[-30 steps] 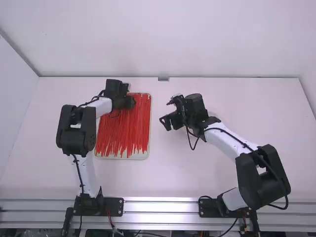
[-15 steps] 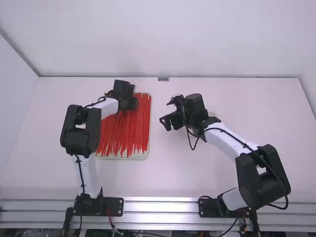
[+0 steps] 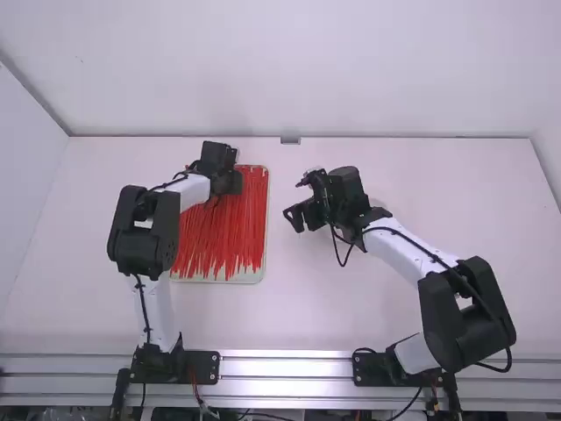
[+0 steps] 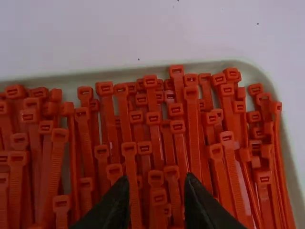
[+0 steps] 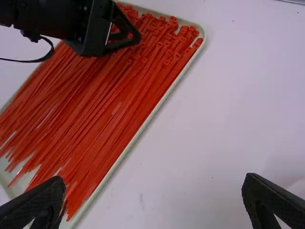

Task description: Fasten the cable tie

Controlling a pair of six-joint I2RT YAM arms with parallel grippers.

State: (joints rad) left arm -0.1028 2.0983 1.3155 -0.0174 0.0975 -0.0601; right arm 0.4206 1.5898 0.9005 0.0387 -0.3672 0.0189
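Observation:
Several red cable ties lie in a dense pile on a pale tray left of the table's middle. My left gripper hangs low over the far end of the pile, where the ties' heads crowd near the tray's rim. It is open, its two black fingertips straddling a few ties without clamping any. My right gripper stands wide open above bare table just right of the tray. From there the ties and the left gripper are visible.
White table extends on all sides of the tray, with wide free room to the right and front. The tray's right rim lies close to my right gripper. A white wall bounds the table at the back.
My left gripper has shifted to the right along the far end of the tray over the tie heads. The right arm has stayed still.

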